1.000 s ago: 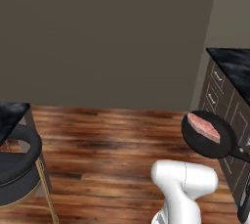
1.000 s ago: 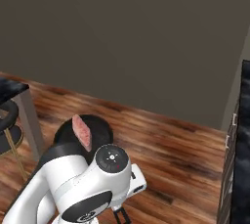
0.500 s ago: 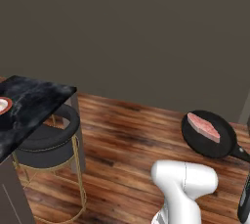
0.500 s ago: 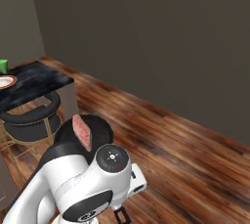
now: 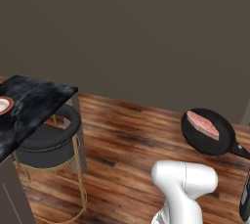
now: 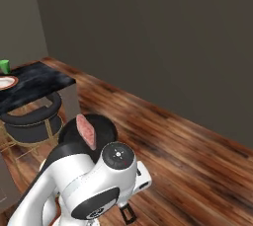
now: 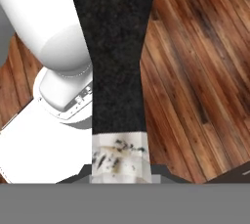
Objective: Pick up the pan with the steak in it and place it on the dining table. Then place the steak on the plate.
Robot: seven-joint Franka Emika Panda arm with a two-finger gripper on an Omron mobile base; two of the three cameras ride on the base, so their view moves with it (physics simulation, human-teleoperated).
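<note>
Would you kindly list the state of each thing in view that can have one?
pan: held in the air over the wooden floor by its handle, roughly level
steak: lying in the pan
pincer: shut on the pan's handle
plate: resting on the dining table, nothing on it
green cup: upright on the dining table

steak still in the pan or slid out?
In. The steak lies inside the pan, held above the wood floor; the right base view shows it tilted in the pan too.

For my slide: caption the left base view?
Pan holding steak carried above wood floor, marble dining table at left.
</note>
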